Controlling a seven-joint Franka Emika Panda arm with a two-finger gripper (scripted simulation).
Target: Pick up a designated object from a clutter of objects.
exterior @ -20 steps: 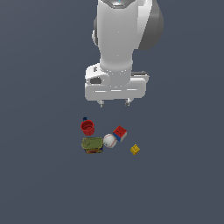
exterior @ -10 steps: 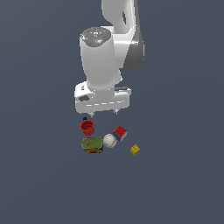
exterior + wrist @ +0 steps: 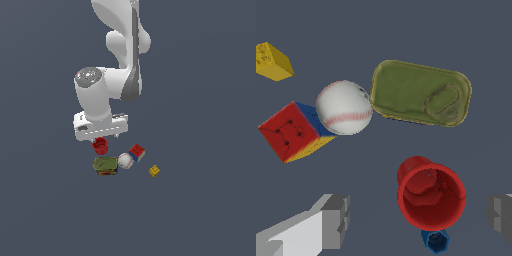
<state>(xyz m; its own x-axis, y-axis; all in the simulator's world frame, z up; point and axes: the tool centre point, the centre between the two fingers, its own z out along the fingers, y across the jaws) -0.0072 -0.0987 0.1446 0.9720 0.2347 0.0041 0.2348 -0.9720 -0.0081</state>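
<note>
Red cup (image 3: 431, 196), one, stands upright with its mouth open upward, at the edge of the clutter of objects (image 3: 124, 160) nearest the arm in the exterior view. Counted: one baseball (image 3: 344, 107), one red-blue cube (image 3: 292, 131), one olive-green flat can (image 3: 421, 93), one yellow block (image 3: 272, 61), one small blue piece (image 3: 435, 240). Baseball touches the cube and sits just beside the can. Yellow block lies apart, open dark floor (image 3: 200, 210) on all its sides. Blue piece is just beside the cup's rim. Wide bare floor surrounds the whole group. Jaws (image 3: 418, 220) are spread wide, nothing held; in the wrist view the cup lies between the two fingers (image 3: 336, 220), closer to the right one, apart from both.
</note>
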